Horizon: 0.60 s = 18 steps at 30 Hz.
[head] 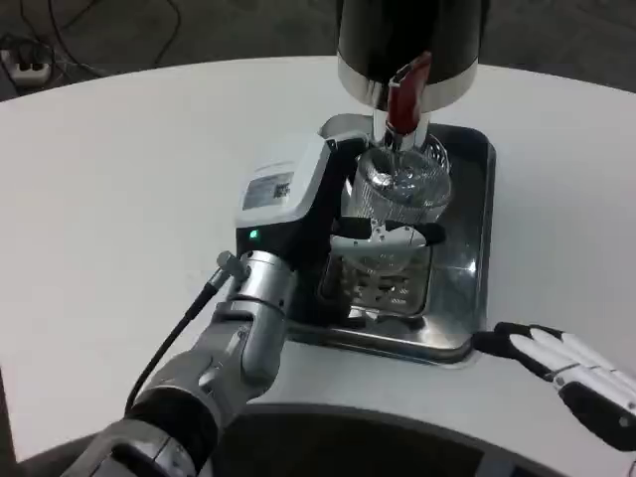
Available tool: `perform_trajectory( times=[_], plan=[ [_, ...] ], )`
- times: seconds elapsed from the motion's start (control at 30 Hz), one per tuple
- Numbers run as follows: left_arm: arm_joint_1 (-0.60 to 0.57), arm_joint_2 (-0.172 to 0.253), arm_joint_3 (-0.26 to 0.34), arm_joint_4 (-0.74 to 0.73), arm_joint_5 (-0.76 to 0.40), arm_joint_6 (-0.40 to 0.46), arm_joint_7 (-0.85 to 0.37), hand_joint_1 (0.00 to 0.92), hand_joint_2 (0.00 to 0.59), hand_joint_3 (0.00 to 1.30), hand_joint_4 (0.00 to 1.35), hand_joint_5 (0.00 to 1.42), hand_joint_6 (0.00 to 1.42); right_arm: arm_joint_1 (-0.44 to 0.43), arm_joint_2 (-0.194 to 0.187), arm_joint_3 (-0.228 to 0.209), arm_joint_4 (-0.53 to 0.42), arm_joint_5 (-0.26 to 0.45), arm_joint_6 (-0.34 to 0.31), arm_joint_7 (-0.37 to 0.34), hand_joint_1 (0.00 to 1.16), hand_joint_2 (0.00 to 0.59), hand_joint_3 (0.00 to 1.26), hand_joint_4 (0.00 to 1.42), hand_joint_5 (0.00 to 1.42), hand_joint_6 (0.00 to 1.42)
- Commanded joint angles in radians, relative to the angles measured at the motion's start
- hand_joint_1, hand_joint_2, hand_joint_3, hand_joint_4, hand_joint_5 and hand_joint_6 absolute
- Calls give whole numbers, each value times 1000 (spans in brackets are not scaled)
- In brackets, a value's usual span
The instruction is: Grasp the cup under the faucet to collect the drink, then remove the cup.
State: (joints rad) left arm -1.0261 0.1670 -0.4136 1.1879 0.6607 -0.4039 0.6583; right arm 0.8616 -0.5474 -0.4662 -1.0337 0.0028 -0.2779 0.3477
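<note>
- Left hand [298,204]: fingers are wrapping around the clear plastic cup [399,191], with one white finger [383,234] crossing the cup's lower front; the hand's white back is facing up, showing a label and a green light.
- Clear plastic cup: sitting upright directly under the red faucet lever [407,94] of the black-and-chrome drink dispenser [412,45], over the metal drip tray [467,268]. Cannot tell whether any liquid is inside; the wall is only showing glare.
- Metal drip tray: resting on the white table [119,179], with a slotted grate [383,278] lying just in front of the cup.
- Right hand [571,378]: held above the table near the tray's front right corner, fingers stretched out side by side, black fingertips [497,340] pointing toward the tray, holding nothing.
</note>
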Motion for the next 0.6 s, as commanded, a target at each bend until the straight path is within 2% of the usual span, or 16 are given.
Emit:
perform_trajectory(
  times=[0.03,0.13,0.17,0.2,0.23,0.33,0.6],
  plan=[
    [28,3,1,-7,-10,-5,-3,448,40,499,633,921,1001,24,21,-12,-13,13,-34,-23,497,479,102,42,0,0],
    [37,5,3,-17,-11,-9,6,392,53,472,600,894,996,30,27,-14,-13,14,-42,-28,499,482,102,42,0,0],
    [39,5,3,-21,-11,-8,9,297,86,301,384,785,839,32,29,-15,-13,15,-45,-28,500,482,103,42,0,0],
    [41,5,4,-24,-13,-7,11,240,77,204,264,744,763,36,32,-15,-13,14,-50,-28,501,483,103,42,0,0],
    [43,4,5,-27,-14,-7,13,212,80,127,176,670,684,40,36,-15,-13,14,-54,-29,501,483,104,42,0,0],
    [51,4,10,-34,-21,-18,8,170,70,23,51,537,544,52,44,-17,-13,13,-67,-34,503,484,109,42,0,0],
    [70,15,11,-47,-32,-44,4,142,67,0,11,448,445,66,50,-18,-13,13,-81,-40,506,485,114,42,0,0]
  ],
)
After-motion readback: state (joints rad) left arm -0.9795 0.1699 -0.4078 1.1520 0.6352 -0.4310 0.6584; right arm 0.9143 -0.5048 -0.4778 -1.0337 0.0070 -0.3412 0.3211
